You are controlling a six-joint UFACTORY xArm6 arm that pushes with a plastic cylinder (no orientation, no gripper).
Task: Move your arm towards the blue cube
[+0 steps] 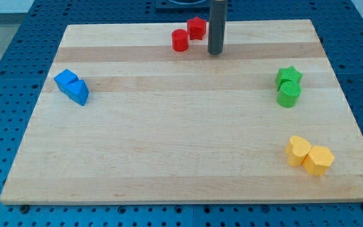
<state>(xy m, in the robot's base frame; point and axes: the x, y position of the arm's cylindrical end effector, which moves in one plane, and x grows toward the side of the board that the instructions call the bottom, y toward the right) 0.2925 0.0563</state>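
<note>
Reaching for the blue cube is judged barely begun, with my tip (215,52) set down near the board's top edge, well apart from the target.

No fingers are fitted, so nothing is opened or closed: only a bare rod is seen, touching no block. Just to the tip's left, the red cylinder (180,40) and a second red block (196,28) are found. The blue cube (66,80) is placed at the view's left, touching a blue wedge-like block (78,92), close to the wooden board's (169,157) left edge. A long slide leftward and slightly downward is called for, passing below the red pair. The middle is left open; the green star (288,75), green cylinder (288,94) and two yellow blocks (309,155) are kept far right.
</note>
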